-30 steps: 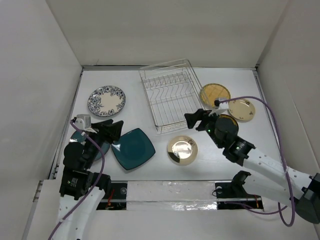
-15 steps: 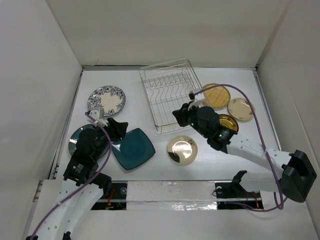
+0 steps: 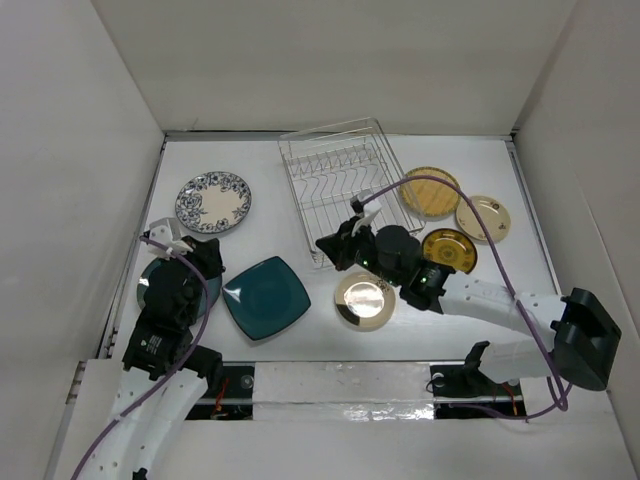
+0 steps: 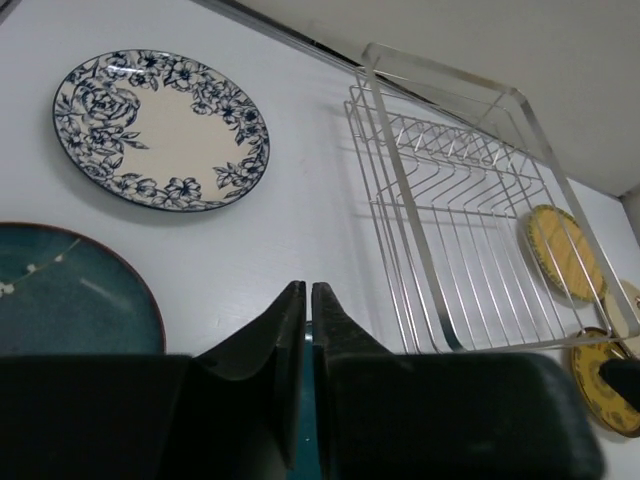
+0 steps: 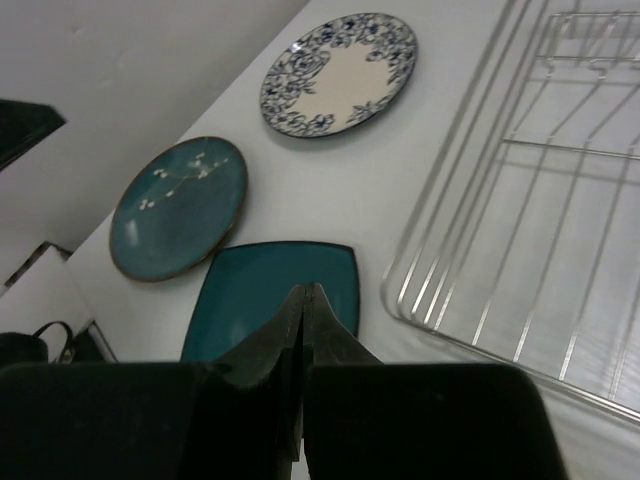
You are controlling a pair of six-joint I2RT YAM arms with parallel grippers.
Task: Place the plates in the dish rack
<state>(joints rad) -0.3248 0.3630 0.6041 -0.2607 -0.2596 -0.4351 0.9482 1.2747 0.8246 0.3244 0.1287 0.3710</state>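
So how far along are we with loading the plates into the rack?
Nothing is loaded: the dish rack holds no plates. Nothing in hand; the left gripper and right gripper are shut and empty. All seven plates lie on the table, including the floral plate and square teal plate.

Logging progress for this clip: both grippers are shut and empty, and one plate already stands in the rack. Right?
No: the top view shows the rack empty. The rest holds: the left gripper and right gripper are shut and empty.
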